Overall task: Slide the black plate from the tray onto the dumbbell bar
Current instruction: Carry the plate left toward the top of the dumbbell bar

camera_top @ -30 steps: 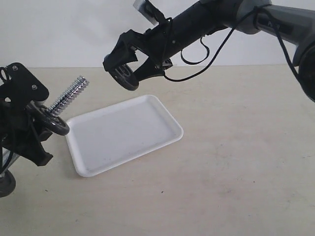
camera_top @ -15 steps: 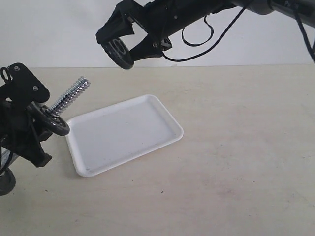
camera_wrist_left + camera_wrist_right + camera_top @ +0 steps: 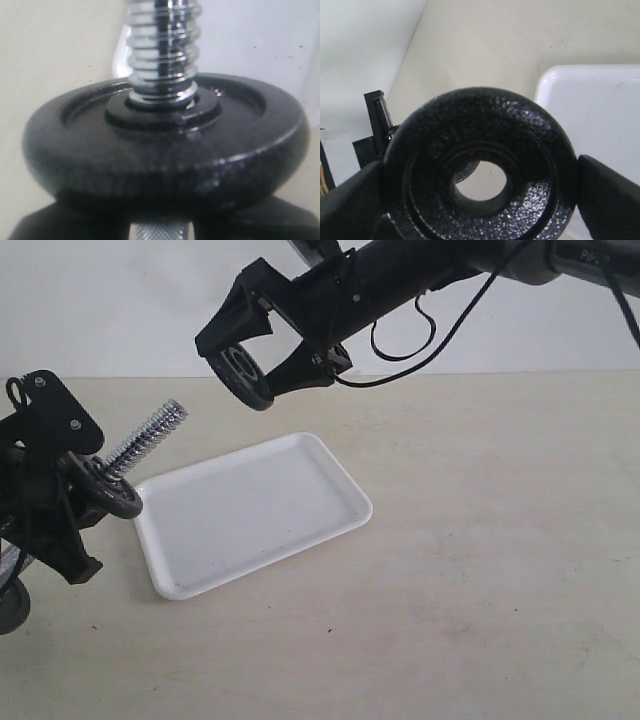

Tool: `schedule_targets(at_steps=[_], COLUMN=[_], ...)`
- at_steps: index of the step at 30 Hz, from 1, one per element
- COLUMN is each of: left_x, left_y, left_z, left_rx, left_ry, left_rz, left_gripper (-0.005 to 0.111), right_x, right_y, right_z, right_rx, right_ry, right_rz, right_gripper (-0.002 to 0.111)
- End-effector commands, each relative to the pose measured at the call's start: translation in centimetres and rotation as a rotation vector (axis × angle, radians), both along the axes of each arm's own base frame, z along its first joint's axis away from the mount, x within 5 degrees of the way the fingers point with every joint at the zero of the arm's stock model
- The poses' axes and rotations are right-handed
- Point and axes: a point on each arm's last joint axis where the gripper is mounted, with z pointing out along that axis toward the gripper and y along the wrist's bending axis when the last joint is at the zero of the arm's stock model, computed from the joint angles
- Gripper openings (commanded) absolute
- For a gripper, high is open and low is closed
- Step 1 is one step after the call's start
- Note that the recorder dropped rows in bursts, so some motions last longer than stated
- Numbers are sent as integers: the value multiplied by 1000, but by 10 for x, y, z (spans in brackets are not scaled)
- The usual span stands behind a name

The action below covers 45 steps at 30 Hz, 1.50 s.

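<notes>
Exterior view: black plate (image 3: pixel 246 385) held in the air, off the tray (image 3: pixel 365 508)

Nearest to us, at the left edge, we see the left hand (image 3: pixel 55 485) closed around the dumbbell bar (image 3: pixel 140 440). It grips the bar's middle and holds it off the desk (image 3: pixel 480 600) at a slant, threaded end pointing up and away to the right. One black disc (image 3: pixel 112 492) sits on the bar just past the hand. Our left wrist view shows the thread rising out of its hub and the knurled grip below it.

Just beyond, we find the white tray lying flat on the desk, one corner close under that disc.

Farther back and higher, the right hand (image 3: pixel 243 362) reaches in from the upper right. Its fingers (image 3: pixel 610 200) stand wide and clamp the plate by its rim, one on each side. The plate hangs on edge, up and to the right of the bar's tip and apart from it. Our right wrist view faces its hub ring and centre hole, with desk and a tray corner behind.
</notes>
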Motion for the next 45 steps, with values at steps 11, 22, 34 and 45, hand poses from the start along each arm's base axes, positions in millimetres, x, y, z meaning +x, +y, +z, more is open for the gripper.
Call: schedule_targets(at_steps=[11,22,34,45], left_x=[15,15,16,16], left_y=[-29,-29,-32,-33], left_z=[52,52,56,58], left_rx=[-246,-247,-297,-322], left_ry=[-445,-444,-477,-491], left_rz=[-249,-247,-251,-251], left_gripper=[4,4,4,4], right_x=[-40,-32,-32,-34], right_y=[35,23,24,26], right_z=[30,28,26,27], right_rx=[82,57,56,57], right_ry=[-10,-12,-14,-25], right_rz=[94,65,67,80], right_gripper=[0,0,0,0])
